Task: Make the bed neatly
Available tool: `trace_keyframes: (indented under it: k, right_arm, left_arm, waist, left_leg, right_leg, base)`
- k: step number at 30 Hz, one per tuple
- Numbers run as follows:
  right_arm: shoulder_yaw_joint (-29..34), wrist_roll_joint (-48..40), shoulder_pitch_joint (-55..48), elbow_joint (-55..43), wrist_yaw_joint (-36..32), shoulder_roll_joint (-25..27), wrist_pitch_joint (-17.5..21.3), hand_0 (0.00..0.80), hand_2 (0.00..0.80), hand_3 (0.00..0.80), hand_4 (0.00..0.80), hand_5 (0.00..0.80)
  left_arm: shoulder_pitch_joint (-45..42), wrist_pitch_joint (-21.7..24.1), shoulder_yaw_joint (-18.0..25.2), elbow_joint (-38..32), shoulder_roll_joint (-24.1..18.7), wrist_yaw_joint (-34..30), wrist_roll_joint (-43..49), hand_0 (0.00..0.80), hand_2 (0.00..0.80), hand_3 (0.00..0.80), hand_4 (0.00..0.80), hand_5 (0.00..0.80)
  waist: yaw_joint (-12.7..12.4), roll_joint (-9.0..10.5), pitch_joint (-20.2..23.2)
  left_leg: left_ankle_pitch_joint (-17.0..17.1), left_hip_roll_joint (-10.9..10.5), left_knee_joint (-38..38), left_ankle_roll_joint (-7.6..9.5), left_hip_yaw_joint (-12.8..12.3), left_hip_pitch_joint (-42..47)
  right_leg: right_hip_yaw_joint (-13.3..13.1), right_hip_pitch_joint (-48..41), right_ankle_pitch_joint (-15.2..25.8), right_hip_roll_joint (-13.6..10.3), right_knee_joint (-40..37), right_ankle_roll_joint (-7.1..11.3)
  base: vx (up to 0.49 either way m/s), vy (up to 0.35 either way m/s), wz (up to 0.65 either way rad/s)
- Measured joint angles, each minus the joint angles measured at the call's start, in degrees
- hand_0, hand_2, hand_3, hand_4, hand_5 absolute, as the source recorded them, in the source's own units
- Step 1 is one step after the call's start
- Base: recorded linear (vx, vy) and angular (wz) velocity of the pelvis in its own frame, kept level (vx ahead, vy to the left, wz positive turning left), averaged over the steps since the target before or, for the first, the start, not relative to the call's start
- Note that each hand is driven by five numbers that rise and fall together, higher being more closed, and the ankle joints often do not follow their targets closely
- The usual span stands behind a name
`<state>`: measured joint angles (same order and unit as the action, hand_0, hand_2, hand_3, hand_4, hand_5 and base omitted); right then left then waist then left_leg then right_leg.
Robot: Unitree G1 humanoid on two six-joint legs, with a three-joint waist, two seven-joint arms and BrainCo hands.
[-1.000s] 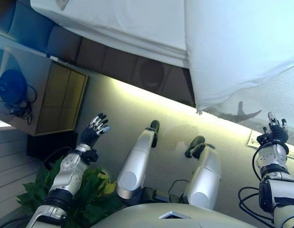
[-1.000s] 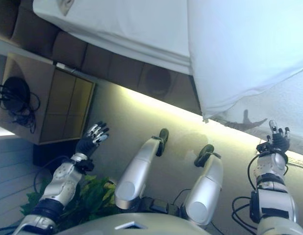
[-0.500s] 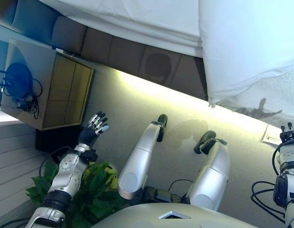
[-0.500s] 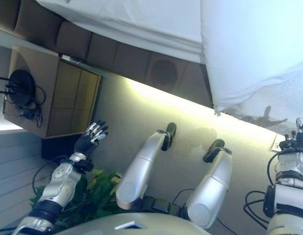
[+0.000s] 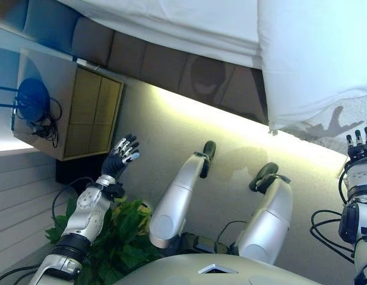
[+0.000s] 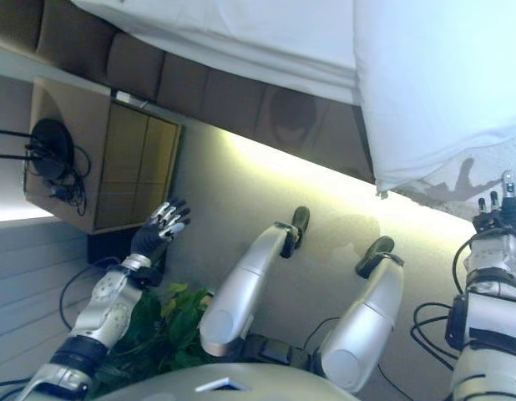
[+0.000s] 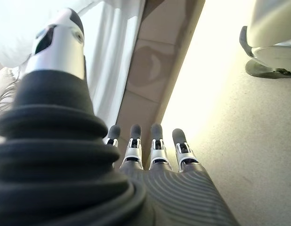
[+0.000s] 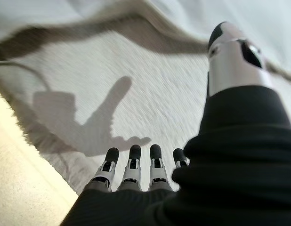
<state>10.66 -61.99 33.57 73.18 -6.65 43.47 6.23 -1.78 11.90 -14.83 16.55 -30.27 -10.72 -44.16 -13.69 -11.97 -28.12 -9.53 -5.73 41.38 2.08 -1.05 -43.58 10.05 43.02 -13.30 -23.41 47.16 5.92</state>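
Both hands are hanging open and empty: the left hand (image 5: 120, 155) over the floor, the right hand (image 6: 498, 210) near the white duvet (image 5: 314, 53) drooping off the bed (image 5: 171, 59). It probably handles soft and light; its hanging corner looks easiest to pinch.

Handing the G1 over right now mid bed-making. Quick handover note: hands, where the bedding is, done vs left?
Left hand: open, empty, raised over the floor near the wooden nightstand.
Right hand: open, empty, fingers straight, in front of the textured white blanket that hangs by the bed's side; not gripping it.
White duvet: on the bed, one corner drooping over the edge above the brown padded bed frame.
Done: nothing visibly tidied by either hand.
Left: grasp the hanging bedding, pull it straight, smooth it.
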Motion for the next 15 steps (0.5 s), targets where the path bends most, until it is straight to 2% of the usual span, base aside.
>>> trace_keyframes:
  k: [3,8,15]
  right_arm:
    - [-1.9,0.2,0.4,0.2,-1.9,-0.2,-1.5,0.0,0.0,0.0,0.0,0.0]
    - [-3.4,0.6,0.9,-0.1,-4.5,-1.9,-1.6,0.0,0.0,0.0,0.0,0.0]
    - [-5.0,0.5,3.1,-1.1,-8.4,-4.5,-1.6,0.0,0.0,0.0,0.0,0.0]
  left_arm:
    - [0.1,0.0,-0.7,0.0,0.0,0.4,-0.5,0.0,0.0,0.0,0.0,0.0]
    - [0.2,0.0,-2.2,0.0,0.0,0.6,-0.5,0.0,0.0,0.0,0.0,0.0]
    - [1.0,0.8,-2.2,0.0,0.0,0.6,-0.6,0.0,0.0,0.0,0.0,0.0]
  waist:
    - [0.0,-0.06,0.0]
    - [-0.1,-0.12,0.1]
    - [-1.8,-0.21,0.1]
  left_leg:
    - [0.2,-0.2,-0.1,0.08,0.3,0.0]
    - [0.5,-0.6,-0.8,0.17,1.0,-0.1]
    - [0.8,-1.1,-2.1,0.34,1.0,-0.1]
  right_leg:
    - [0.3,-0.2,0.1,-0.2,-0.1,0.08]
    - [1.4,-0.9,0.4,-0.4,-1.3,0.36]
    - [1.7,-0.8,0.5,-1.0,-2.1,0.6]
  base:
    - [0.039,0.027,0.06]
    - [0.025,0.033,0.07]
    - [0.009,0.042,0.04]
